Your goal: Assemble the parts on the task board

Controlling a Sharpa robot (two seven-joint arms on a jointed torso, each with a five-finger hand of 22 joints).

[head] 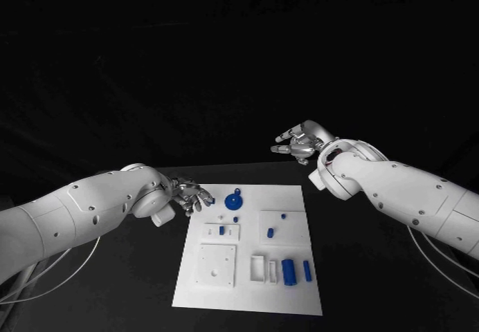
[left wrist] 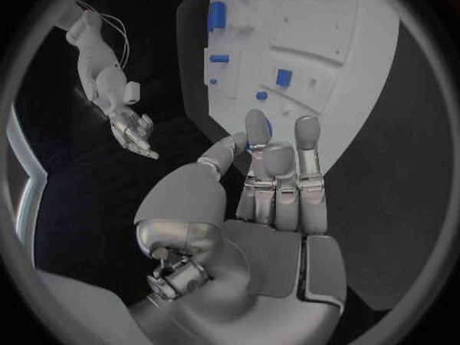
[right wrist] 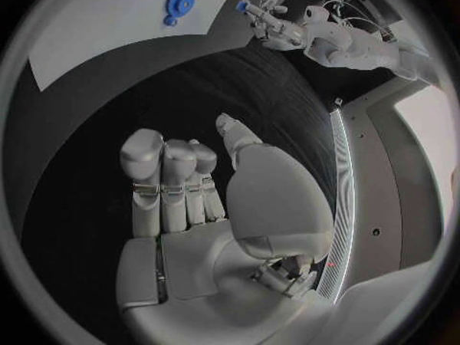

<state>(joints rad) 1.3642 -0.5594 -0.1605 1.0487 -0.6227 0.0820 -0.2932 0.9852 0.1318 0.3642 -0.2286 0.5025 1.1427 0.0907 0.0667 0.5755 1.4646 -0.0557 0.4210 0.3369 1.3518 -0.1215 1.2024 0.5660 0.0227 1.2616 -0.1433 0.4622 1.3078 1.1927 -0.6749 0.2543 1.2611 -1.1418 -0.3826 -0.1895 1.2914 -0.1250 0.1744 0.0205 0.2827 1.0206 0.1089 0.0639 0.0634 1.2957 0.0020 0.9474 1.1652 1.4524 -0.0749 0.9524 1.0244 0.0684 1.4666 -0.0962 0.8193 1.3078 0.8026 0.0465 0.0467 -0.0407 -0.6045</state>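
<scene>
Two long blue parts [head: 288,270] lie side by side near the task board's [head: 250,297] front right corner, just beside a small white open tray [head: 261,268]. Whether anything sits in the tray cannot be made out. A square white plate [head: 218,266] lies to the tray's left.

Farther back, two white blocks [head: 279,228] carry three small blue pieces [head: 282,216], too small to tell whether they stand in holes or rest on top. One round blue disc [head: 235,201] lies near the board's far edge.

At the far left corner, the left hand [head: 190,195] pinches a tiny blue part [right wrist: 241,5] at its fingertips, mostly hidden behind its fingers in its own wrist view. Beyond the board's far right corner, the right hand [head: 297,144] hangs raised above the black table [head: 359,277], fingers loosely apart, holding nothing.
</scene>
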